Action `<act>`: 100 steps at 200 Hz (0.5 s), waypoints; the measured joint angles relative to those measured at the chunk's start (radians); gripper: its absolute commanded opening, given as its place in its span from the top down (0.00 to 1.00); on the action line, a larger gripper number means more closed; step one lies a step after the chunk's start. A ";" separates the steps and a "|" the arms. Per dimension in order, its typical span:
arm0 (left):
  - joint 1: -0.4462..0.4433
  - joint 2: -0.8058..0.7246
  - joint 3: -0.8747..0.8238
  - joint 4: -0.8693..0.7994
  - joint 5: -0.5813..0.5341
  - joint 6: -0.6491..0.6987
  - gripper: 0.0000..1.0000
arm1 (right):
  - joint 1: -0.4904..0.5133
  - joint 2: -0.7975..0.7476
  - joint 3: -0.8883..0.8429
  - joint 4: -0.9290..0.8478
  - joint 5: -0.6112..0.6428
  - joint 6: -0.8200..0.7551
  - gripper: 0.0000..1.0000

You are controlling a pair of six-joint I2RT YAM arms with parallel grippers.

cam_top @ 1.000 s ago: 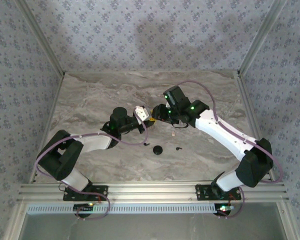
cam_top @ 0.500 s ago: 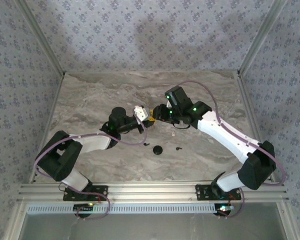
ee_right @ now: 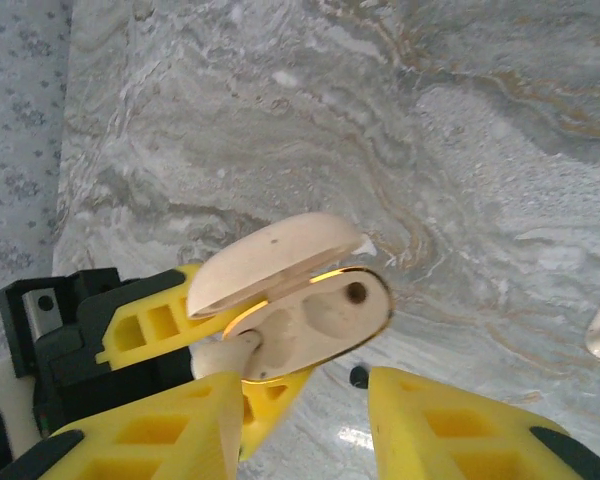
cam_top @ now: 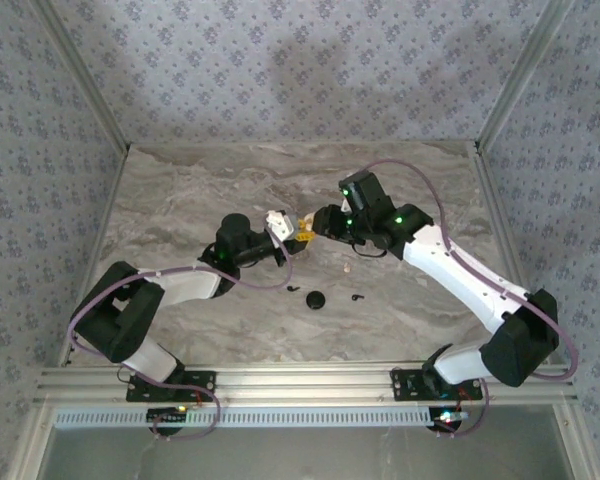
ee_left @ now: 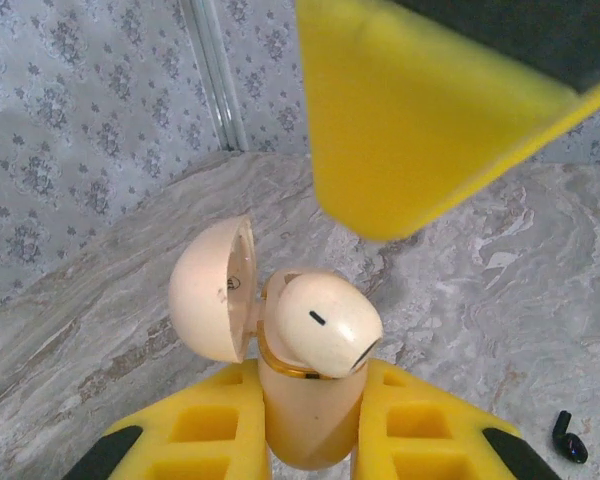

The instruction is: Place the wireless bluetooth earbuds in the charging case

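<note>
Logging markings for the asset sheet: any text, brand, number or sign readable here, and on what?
No readable text, brand or number in any view.
Inside the lid of the charging case: a tiny dark mark, too small to read.
On the earbud at the case's mouth: a short dark slit, not a letter.

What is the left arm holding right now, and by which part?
The left gripper holds the cream charging case by its lower body, pinched from both sides; the lid stands open above the grip.
</note>
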 measured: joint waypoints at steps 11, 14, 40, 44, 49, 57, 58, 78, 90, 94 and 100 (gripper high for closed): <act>0.002 0.000 -0.002 -0.001 0.000 -0.002 0.90 | -0.005 -0.003 -0.002 0.000 0.006 -0.001 0.60; 0.002 0.000 -0.002 -0.001 -0.001 -0.002 0.90 | -0.005 -0.003 -0.003 0.001 0.008 -0.003 0.60; 0.001 0.000 -0.003 0.000 -0.003 -0.003 0.90 | -0.003 -0.006 -0.003 0.012 0.014 -0.019 0.62; 0.001 0.000 -0.003 0.000 -0.003 -0.003 0.90 | -0.001 -0.006 -0.003 0.015 0.014 -0.024 0.62; 0.001 0.000 -0.003 0.000 -0.003 -0.003 0.90 | 0.001 -0.007 -0.003 0.018 0.017 -0.027 0.62; 0.001 0.000 -0.003 0.000 -0.003 -0.003 0.90 | 0.005 -0.008 -0.003 0.023 0.018 -0.033 0.63; 0.001 0.000 -0.003 0.000 -0.003 -0.003 0.90 | 0.005 -0.008 -0.003 0.023 0.018 -0.034 0.63; 0.001 -0.002 -0.003 -0.001 -0.003 -0.003 0.90 | 0.019 -0.006 -0.001 0.030 0.018 -0.050 0.63; 0.001 -0.006 -0.004 -0.002 -0.003 -0.003 0.90 | 0.030 0.004 0.010 0.025 0.018 -0.059 0.64; 0.001 -0.007 -0.004 -0.001 -0.003 -0.002 0.90 | 0.034 0.010 0.017 0.023 0.018 -0.062 0.64; 0.001 -0.010 -0.004 -0.001 -0.003 -0.003 0.90 | 0.039 0.020 0.027 0.020 0.018 -0.068 0.64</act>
